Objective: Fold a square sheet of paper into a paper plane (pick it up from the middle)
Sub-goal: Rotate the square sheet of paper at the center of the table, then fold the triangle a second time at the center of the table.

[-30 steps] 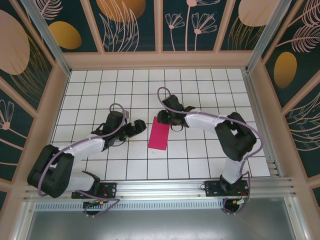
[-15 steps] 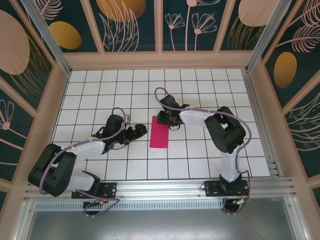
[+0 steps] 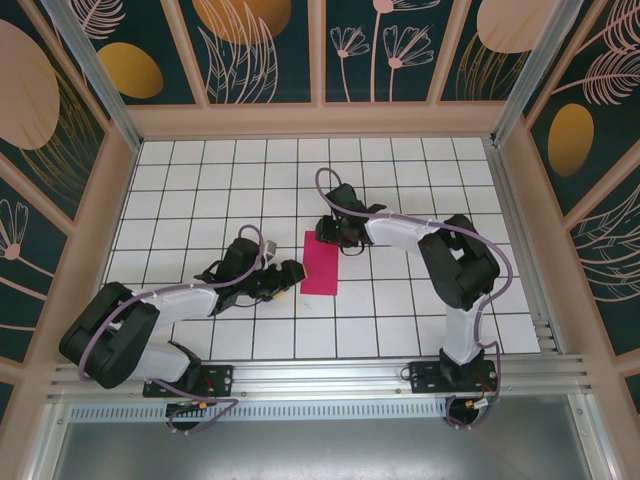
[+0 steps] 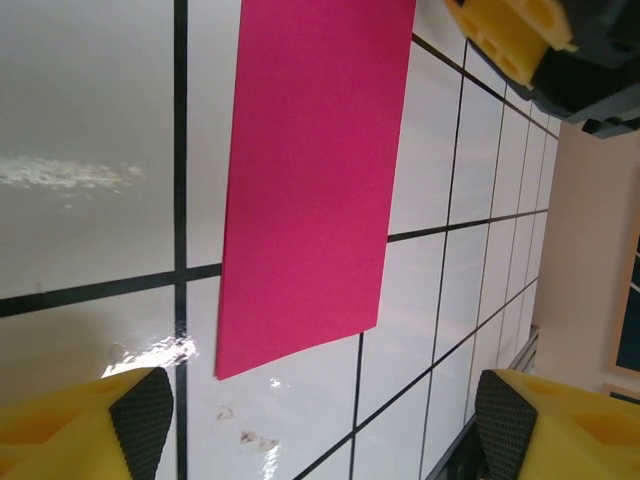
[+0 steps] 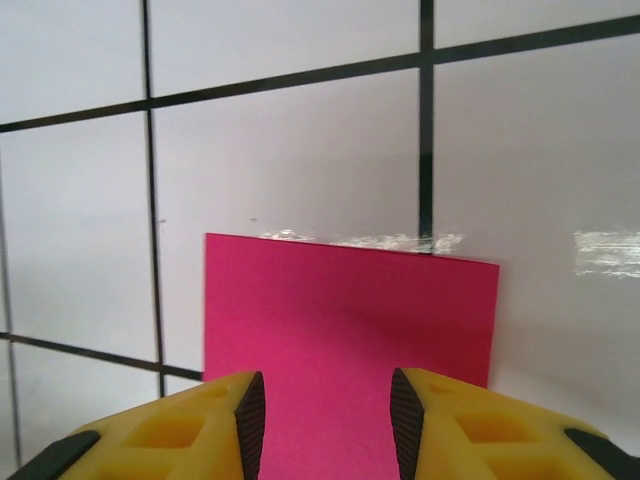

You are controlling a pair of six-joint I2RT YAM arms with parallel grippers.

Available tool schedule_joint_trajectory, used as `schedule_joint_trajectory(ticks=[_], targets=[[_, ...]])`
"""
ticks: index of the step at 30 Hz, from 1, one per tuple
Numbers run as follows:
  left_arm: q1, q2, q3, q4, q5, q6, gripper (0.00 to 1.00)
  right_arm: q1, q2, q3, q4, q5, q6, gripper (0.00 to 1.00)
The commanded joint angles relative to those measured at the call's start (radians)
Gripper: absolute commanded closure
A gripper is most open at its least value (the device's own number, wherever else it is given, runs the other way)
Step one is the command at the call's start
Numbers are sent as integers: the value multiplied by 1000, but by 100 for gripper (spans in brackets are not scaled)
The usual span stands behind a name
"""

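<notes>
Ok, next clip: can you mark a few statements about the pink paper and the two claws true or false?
1. The pink paper lies on the tiled table. True.
2. It is already a pointed dart. False: it is a plain rectangle, longer than wide.
3. The left claw is wide open and holds nothing. True.
4. The right claw is at the paper's near end, by the arm bases. False: it is at the far end, while the left claw is beside the near left corner.
</notes>
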State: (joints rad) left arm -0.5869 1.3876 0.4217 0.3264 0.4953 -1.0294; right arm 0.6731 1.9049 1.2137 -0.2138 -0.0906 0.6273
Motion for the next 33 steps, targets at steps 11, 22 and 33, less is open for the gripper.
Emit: schedule_joint_trajectory(ticks=[11,22,33], targets=[[-49,69,-6,87,15,-108,29,-7,32,-73,-1,-83,10,62],[-64,113,25,56,28,-88,28,-30,53,-152,40,-84,60,61],[-69,149,69,50,49,-79,28,-32,62,-172,62,-98,65,61]])
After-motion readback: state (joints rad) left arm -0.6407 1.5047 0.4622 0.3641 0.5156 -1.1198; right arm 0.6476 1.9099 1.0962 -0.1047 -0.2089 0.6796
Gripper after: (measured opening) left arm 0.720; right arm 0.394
